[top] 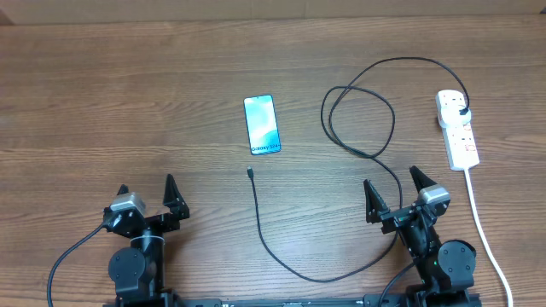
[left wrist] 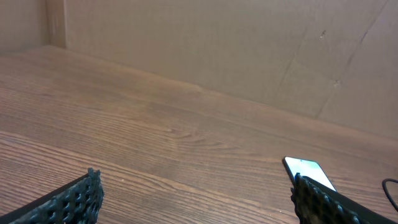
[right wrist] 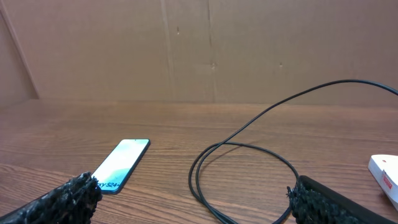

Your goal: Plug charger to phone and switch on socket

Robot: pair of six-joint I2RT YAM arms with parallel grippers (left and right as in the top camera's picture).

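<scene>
The phone (top: 261, 124) lies flat mid-table, its blue screen lit; it also shows in the left wrist view (left wrist: 309, 171) and the right wrist view (right wrist: 121, 163). The charger cable (top: 358, 145) loops across the table, its tiny connector (top: 250, 173) just below the phone and its black plug (top: 461, 109) seated in the white power strip (top: 457, 128) at the right. The cable's loop shows in the right wrist view (right wrist: 249, 168). My left gripper (top: 147, 198) is open and empty near the front left. My right gripper (top: 395, 193) is open and empty, below the loop.
The strip's white cord (top: 486, 239) runs down the right side past my right arm. A corner of the strip shows in the right wrist view (right wrist: 385, 174). A cardboard wall (right wrist: 205, 50) stands behind the wooden table (top: 128, 102).
</scene>
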